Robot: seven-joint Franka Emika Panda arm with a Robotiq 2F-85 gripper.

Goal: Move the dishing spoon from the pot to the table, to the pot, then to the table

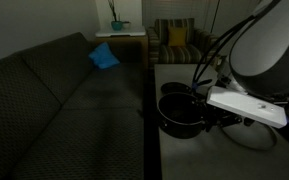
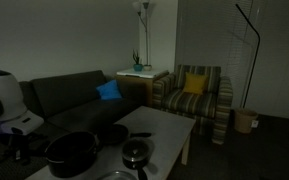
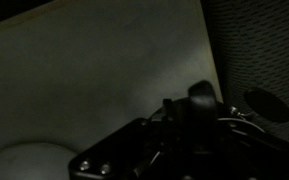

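Scene is dim; dark Robotiq claw (image 3: 184,110) is nearly shut. Large deep round black pot (image 1: 179,112) sits just beside claw on long pale grey-white table (image 1: 184,158). Dishing spoon: indiscernible.

The gripper (image 3: 184,135) lay in shadow in the wrist view, jaws nearly shut; in an exterior view the arm (image 1: 264,45) ran off the edge, hiding part of the pot (image 1: 176,113); the dishing spoon was indiscernible.
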